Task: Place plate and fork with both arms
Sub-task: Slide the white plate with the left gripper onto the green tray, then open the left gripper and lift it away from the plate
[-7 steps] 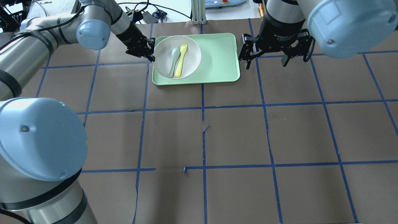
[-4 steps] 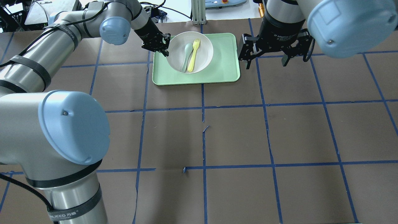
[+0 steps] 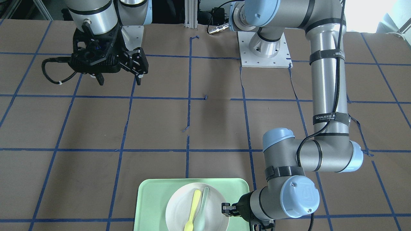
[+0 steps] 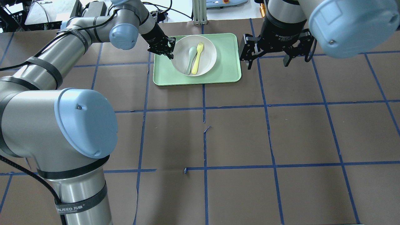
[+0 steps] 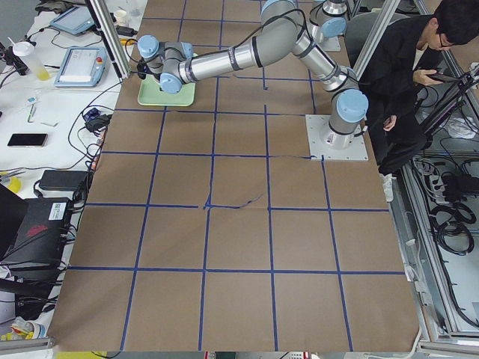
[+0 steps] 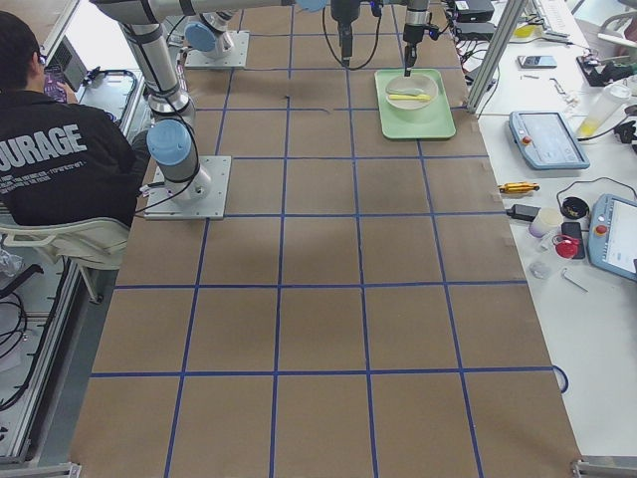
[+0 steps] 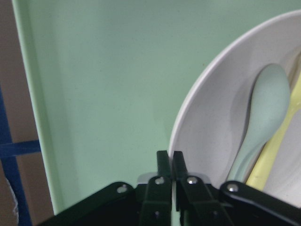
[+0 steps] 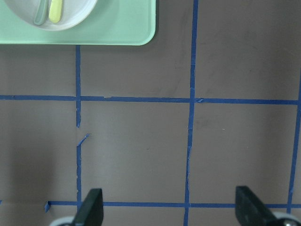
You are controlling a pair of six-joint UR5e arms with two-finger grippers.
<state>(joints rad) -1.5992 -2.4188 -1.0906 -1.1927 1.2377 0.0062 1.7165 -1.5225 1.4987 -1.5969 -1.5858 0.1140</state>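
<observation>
The left gripper (image 4: 169, 53) is pinched shut on the rim of the plate (image 4: 208, 53). Seen from above, it holds the plate at 9 o'clock. In the left wrist view, its fingers (image 7: 163, 165) are squeezed close with the thin white rim between them.

The plate is over the green tray (image 4: 226, 65), nearer the tray's 12 o'clock edge. I cannot tell if the plate touches the tray. The tray sits at 12 o'clock on the brown table (image 4: 237, 134).

The fork (image 4: 197, 61) lies in the plate with its tines pointing to 12 o'clock. A spoon (image 4: 189, 62) lies just beside it, on the fork's 9 o'clock side.

The right gripper (image 4: 267, 64) hangs over the table at the tray's 3 o'clock. Its fingers are spread wide and hold nothing.
</observation>
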